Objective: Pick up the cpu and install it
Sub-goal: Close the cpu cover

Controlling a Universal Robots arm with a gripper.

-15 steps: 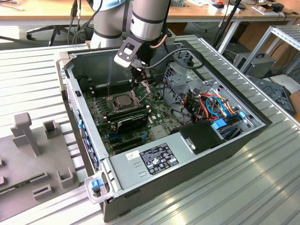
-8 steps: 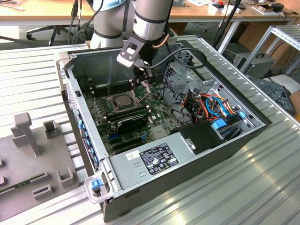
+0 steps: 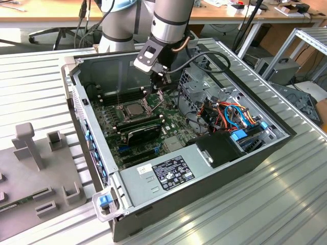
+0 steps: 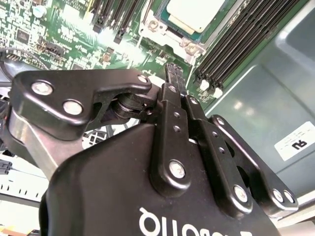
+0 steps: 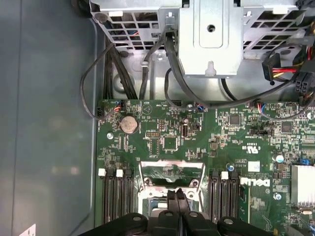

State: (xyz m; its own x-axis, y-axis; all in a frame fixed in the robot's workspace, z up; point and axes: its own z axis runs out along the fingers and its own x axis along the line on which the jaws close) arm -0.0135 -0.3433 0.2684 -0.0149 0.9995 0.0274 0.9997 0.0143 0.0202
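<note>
While the gripper (image 3: 159,86) hangs low over the green motherboard (image 3: 171,122) inside the open case (image 3: 245,153), I see its jaws pinched together with nothing between them. The cpu (image 3: 134,108) lies in the socket (image 4: 152,24), just beside the fingertips. Black memory slots (image 5: 115,196) flank the socket on both sides. A metal drive cage (image 5: 211,34) and loose cables (image 3: 225,112) crowd in nearby.

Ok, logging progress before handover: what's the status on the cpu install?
Hand shut, empty, beside socket. Cpu lying in socket. Nothing between them.
</note>
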